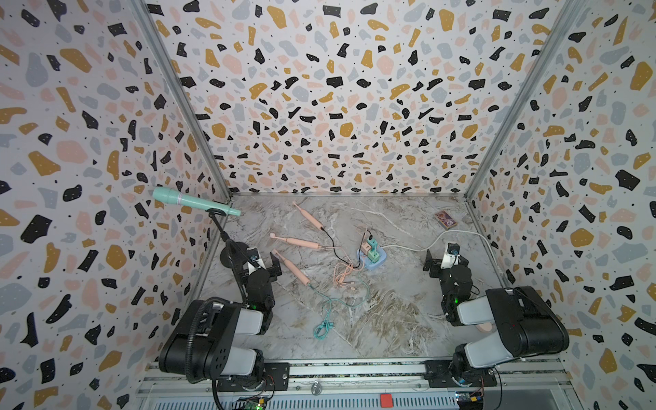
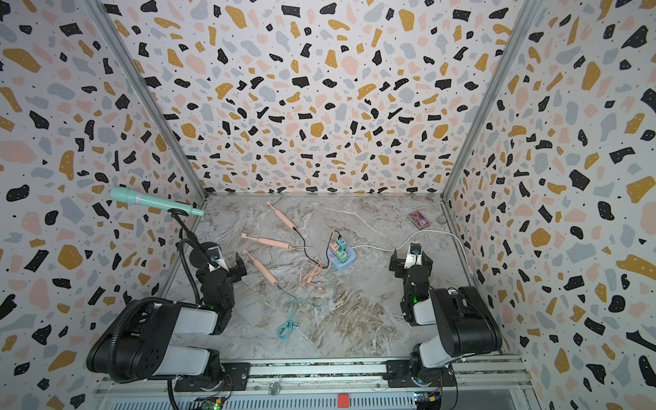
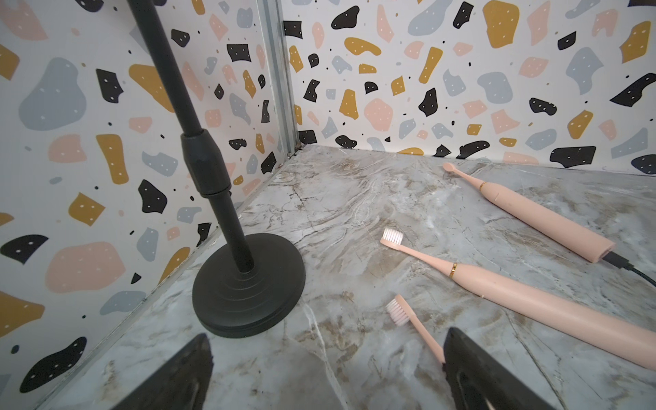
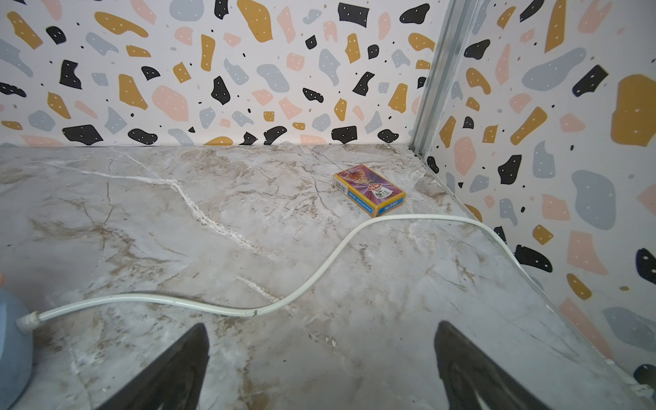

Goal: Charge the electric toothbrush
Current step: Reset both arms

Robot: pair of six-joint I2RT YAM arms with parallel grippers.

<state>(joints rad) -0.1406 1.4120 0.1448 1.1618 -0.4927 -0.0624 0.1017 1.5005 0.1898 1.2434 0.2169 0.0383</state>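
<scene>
Start of the job: my left pincer [image 3: 328, 351] and right pincer [image 4: 321, 328] hang released and empty above the worktop [image 1: 390, 319]. The nearest toothbrush [image 1: 291, 268] lies flat near my left, with the teal cable [image 1: 330, 301] at its base. Whether it is plugged in, I cannot tell. Likely next: seat that plug.

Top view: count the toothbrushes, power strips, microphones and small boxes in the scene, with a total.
Pink toothbrushes: 3
Blue power strip: 1
Teal microphone: 1
Card box: 1
Total: 6
</scene>
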